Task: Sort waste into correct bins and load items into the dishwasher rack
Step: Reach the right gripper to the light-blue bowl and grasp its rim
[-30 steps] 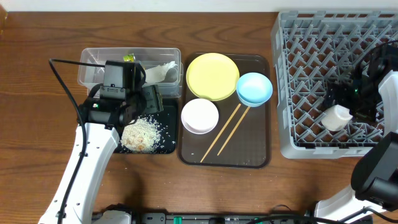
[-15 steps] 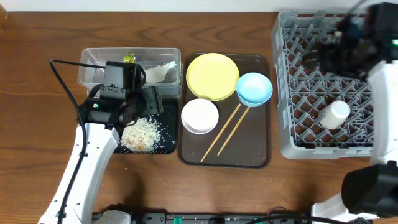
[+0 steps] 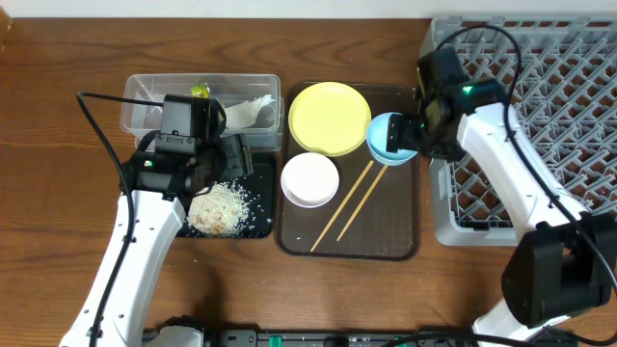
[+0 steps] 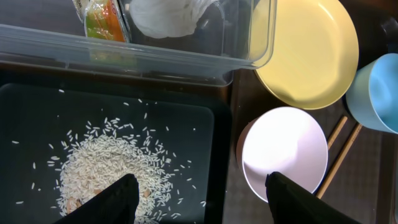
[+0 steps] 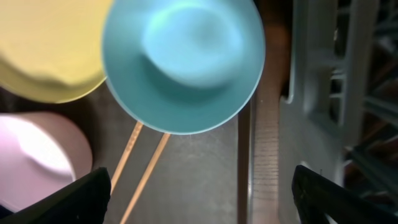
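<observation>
Near the front edge, two chopsticks slant across the serving tray beside the white bowl. Leftward, rice heaps in the black tray, with the left gripper above its right side, fingers spread. The right gripper, fingers spread, hovers over the light blue bowl beside the yellow plate. Behind, the clear tub holds the wrapper and crumpled paper. The dishwasher rack lines the right edge.

Two bowls are here: one light blue bowl and one white bowl. One yellow plate, two chopsticks, one brown tray. Two bins (one clear tub, one black tray). One grey rack, one wrapper, one paper piece, one rice pile.
</observation>
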Controlling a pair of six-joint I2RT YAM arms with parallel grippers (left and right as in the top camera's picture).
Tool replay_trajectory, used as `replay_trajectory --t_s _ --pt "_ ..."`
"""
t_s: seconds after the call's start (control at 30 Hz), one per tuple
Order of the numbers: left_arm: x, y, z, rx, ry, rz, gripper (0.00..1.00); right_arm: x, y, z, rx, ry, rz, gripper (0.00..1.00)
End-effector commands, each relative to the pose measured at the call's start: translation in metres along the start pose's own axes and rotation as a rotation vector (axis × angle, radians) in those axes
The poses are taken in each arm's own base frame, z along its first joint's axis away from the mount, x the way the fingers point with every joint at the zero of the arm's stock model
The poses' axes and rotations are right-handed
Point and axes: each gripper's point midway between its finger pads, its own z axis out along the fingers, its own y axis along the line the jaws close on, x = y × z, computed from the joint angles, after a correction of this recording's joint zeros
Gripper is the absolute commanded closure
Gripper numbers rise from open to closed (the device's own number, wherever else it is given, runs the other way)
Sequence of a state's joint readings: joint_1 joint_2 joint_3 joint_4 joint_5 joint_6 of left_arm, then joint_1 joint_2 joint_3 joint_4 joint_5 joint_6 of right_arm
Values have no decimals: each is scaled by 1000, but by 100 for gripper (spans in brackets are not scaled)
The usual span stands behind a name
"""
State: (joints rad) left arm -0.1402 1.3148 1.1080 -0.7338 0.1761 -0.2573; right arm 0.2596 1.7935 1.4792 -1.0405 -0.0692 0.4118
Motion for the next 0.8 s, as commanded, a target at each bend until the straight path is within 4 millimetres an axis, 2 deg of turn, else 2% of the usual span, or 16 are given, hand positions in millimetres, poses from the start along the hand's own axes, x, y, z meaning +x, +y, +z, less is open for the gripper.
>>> replay_trajectory --t_s 0.0,0.23,0.53,0.77 --pt "-3 2 -2 -11 -12 12 32 8 -7 21 49 -1 137 13" --pt "-2 2 -2 -14 -4 11 32 14 -16 49 63 -29 254 16" --pt "-2 2 -2 -13 -4 11 32 9 -8 72 14 -109 284 37" --pt "-1 3 -2 -14 -1 11 32 6 -11 73 80 -171 288 59"
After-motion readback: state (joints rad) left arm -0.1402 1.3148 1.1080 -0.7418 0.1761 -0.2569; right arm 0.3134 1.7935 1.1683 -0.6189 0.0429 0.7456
